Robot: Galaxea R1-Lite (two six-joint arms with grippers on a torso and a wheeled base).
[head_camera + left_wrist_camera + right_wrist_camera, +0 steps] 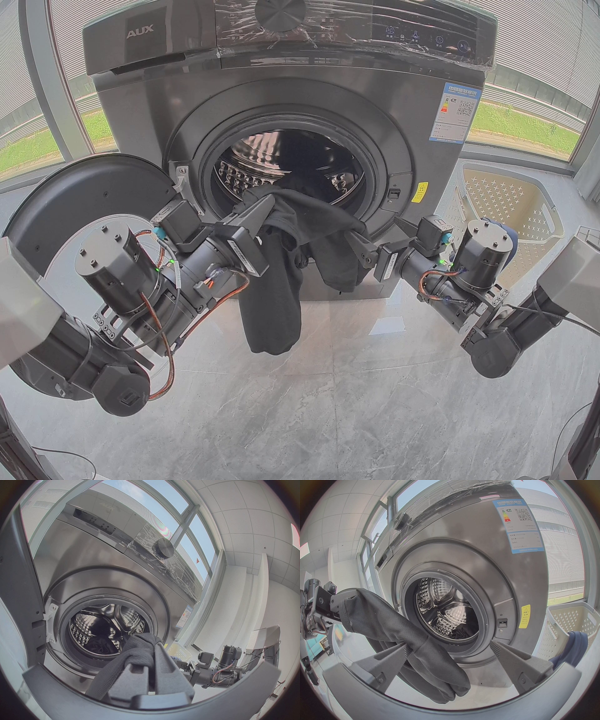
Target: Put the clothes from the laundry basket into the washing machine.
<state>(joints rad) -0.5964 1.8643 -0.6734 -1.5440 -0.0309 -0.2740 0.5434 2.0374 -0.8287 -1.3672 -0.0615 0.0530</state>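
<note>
At frame centre the left gripper (pixel 262 206) pinches a dark grey, finely perforated mesh garment (pixel 272 306) before the round mouth of the grey metal washing machine (pixel 156 119). The right gripper (pixel 450 647) gapes wide, fabric draped over one finger. At the right edge stands a beige star-punched plastic laundry basket (pixel 531 206).

The dark grey washing machine (pixel 144 119) is brushed metal, its drum (pixel 281 150) mirror-glossy steel; the black mesh-knit cloth garment (pixel 272 300) looks matt; the beige perforated laundry basket (pixel 519 200) is smooth plastic.
</note>
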